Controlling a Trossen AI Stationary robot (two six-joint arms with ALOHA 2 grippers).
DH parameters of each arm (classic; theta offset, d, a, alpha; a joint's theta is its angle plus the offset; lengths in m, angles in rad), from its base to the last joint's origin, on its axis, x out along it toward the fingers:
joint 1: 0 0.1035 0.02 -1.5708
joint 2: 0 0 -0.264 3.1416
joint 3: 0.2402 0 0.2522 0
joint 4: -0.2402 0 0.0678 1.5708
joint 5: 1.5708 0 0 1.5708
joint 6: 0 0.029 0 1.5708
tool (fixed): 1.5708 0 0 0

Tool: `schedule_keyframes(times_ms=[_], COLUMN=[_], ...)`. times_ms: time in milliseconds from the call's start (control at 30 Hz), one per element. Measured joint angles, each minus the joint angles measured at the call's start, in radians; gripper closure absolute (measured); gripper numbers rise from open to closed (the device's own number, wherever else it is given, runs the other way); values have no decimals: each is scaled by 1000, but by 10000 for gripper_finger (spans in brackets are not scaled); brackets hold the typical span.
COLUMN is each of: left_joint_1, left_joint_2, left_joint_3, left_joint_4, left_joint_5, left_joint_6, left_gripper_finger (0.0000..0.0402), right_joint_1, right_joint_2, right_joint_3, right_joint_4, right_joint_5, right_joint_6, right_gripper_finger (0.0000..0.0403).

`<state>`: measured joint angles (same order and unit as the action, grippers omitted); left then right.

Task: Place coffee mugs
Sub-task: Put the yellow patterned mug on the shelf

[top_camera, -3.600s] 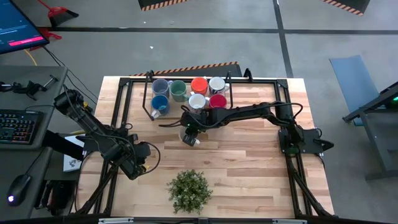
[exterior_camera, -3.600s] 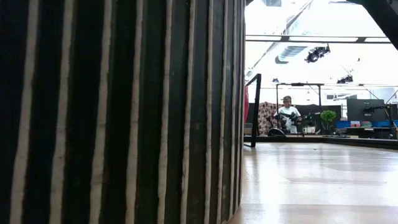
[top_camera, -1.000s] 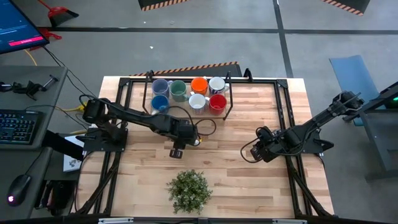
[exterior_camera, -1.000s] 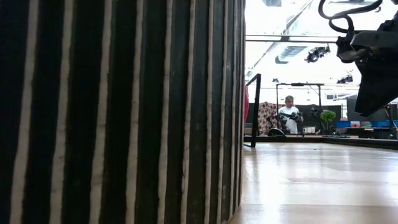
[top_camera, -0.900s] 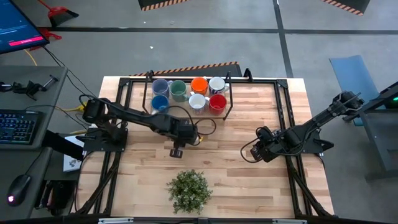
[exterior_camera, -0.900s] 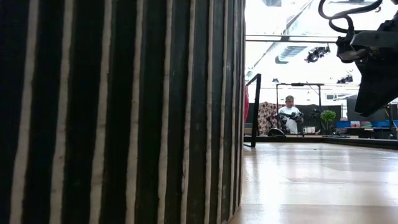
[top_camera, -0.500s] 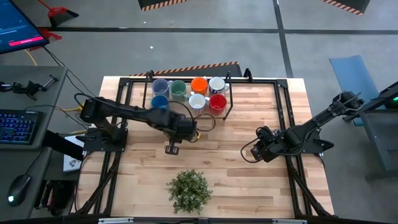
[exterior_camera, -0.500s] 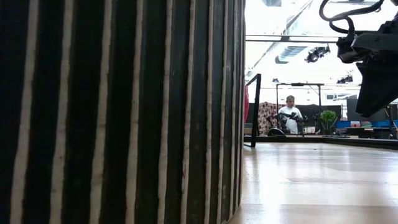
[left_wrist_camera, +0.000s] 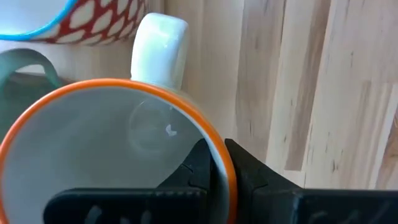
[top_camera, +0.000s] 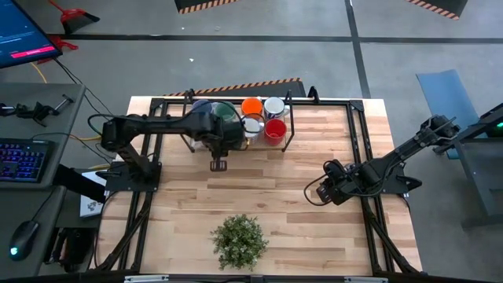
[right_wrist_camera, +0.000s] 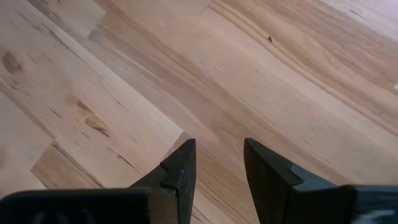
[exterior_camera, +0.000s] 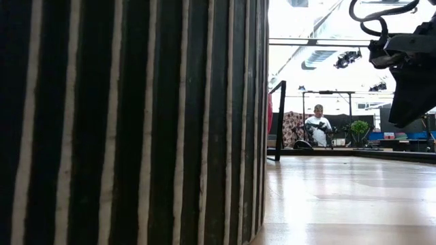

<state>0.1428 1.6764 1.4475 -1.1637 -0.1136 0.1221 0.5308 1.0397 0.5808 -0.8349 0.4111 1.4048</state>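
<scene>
No legible text, label, brand, number or sign in any view. High view: a monitor (top_camera: 22, 33) at the upper left edge shows a blue screen with a pink band; its characters are too small to read. High view: the keyboard (top_camera: 22, 159) has lit keys, legends unreadable. Left wrist view: a mug (left_wrist_camera: 93, 18) carries a red-and-white net pattern with a blue rim, no lettering. Low view: background room shows no readable signage.

Mugs (top_camera: 263, 118) cluster at the table's (top_camera: 314, 228) far edge; plant (top_camera: 240, 240) probably near front.
</scene>
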Motion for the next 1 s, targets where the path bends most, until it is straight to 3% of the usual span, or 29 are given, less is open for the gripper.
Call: schedule_keyframes(times_ms=[1000], left_joint_1=[129], left_joint_2=[46], left_joint_3=[-14], left_joint_4=[61], left_joint_5=[24], left_joint_6=[141], left_gripper_finger=[391], right_joint_1=[0], right_joint_2=[0], right_joint_3=[0], right_joint_4=[13], right_joint_5=[-37], right_joint_6=[0], right_gripper_finger=[289])
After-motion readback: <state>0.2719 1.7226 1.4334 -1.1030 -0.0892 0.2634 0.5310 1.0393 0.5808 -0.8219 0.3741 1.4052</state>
